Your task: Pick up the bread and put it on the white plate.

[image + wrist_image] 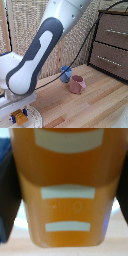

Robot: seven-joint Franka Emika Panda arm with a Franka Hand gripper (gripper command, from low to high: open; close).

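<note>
The toast (20,118), a small orange-yellow block, is held between the short dark blue fingers of my clamp (18,116), low at the exterior view's left. It hangs just over the white crockery (34,115), a round plate on the worktable (95,107); I cannot tell whether the toast touches it. In the wrist view the toast (67,193) fills nearly the whole picture, with a dark finger (7,193) pressed against each side. A sliver of the white plate (119,210) shows behind it. My clamp is shut on the toast.
A pink cup (77,84) and a blue cup (65,74) stand on the planks to the exterior view's right of the plate. A dark brown drawer cabinet (112,45) is at the far right. My thick white-grey arm (42,45) slants over the left side.
</note>
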